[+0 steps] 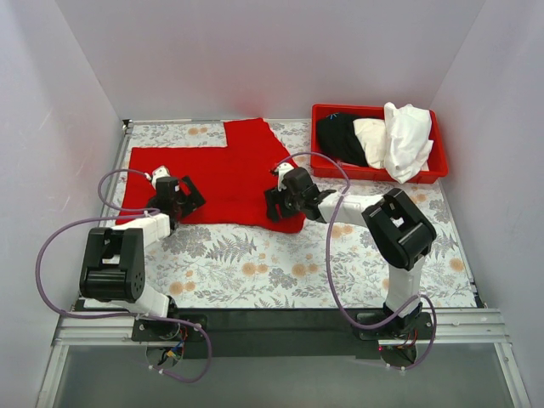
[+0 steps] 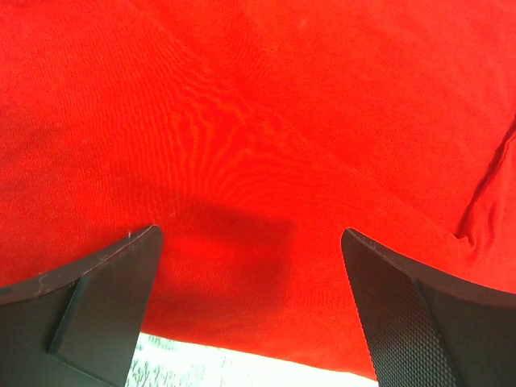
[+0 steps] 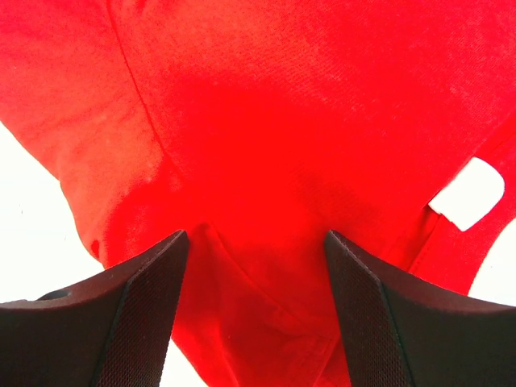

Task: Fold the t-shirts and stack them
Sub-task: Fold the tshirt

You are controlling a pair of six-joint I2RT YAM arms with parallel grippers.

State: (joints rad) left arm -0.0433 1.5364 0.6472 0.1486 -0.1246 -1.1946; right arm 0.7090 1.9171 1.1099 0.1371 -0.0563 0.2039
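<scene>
The left gripper (image 2: 250, 238) is hovering with its jaws spread wide just above the near edge of the red t-shirt (image 1: 223, 170). The right gripper (image 3: 256, 238) is also spread, straddling a raised ridge of cloth left of the white neck label (image 3: 468, 193). Neither is pinching anything yet. Both are sitting at the shirt's lower edge, one left of centre and one at the centre in the top view, probably to lift it into a fold. The white t-shirt (image 1: 406, 138) and black t-shirt (image 1: 338, 136) are lying in the red bin (image 1: 374, 174) at upper right.
</scene>
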